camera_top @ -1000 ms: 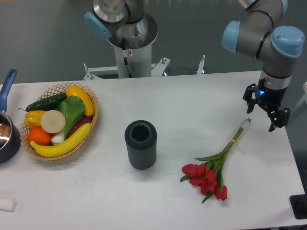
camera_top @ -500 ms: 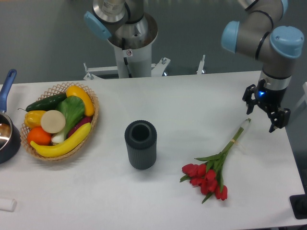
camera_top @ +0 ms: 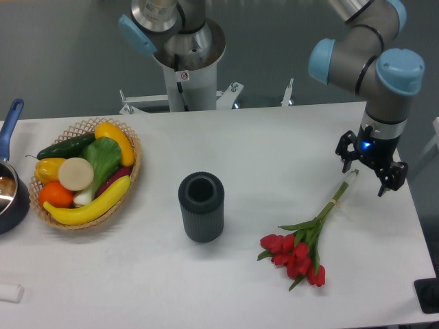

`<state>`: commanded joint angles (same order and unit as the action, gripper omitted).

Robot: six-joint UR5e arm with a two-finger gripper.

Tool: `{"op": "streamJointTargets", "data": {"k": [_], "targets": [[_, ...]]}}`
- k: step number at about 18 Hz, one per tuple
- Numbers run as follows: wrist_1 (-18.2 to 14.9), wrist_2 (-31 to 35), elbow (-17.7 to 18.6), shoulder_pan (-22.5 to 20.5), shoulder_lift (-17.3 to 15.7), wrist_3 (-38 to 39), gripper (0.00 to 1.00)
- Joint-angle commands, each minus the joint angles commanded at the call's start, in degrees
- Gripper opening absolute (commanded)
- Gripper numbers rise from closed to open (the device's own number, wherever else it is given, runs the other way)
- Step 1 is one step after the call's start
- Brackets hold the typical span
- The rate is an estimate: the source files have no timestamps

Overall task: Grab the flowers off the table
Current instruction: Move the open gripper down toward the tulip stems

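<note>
The flowers [camera_top: 302, 248] lie on the white table [camera_top: 260, 151] at the right front: red tulip heads toward the front, green leaves, thin stems running up and right to pale ends. My gripper [camera_top: 365, 177] is open, fingers pointing down, fingertips in the air above and just right of the pale stem ends at the table's right side. It holds nothing.
A dark ribbed cylindrical vase [camera_top: 202, 206] stands mid-table. A wicker basket of fruit and vegetables [camera_top: 86, 171] sits at the left, with a blue-handled pot [camera_top: 8, 185] at the left edge. The robot base [camera_top: 184, 55] is at the back. The table's right edge is close to the gripper.
The gripper has moved left and slightly down, closer to the stem ends. The flowers have not moved.
</note>
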<state>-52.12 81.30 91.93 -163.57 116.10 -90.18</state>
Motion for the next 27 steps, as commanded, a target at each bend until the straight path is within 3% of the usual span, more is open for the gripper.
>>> {"op": "streamJointTargets", "data": {"k": [10,14,18,27], "targets": [[1.23,0.0,-0.79,3.52,3.78,7.65,1.0],[1.58,0.0,-0.35,3.87,3.96,7.13,1.0],[4.65,0.09,0.88,4.75,5.01,7.39,1.0],[5.1,0.35,2.02,5.46,6.6,6.86,1.0]]}}
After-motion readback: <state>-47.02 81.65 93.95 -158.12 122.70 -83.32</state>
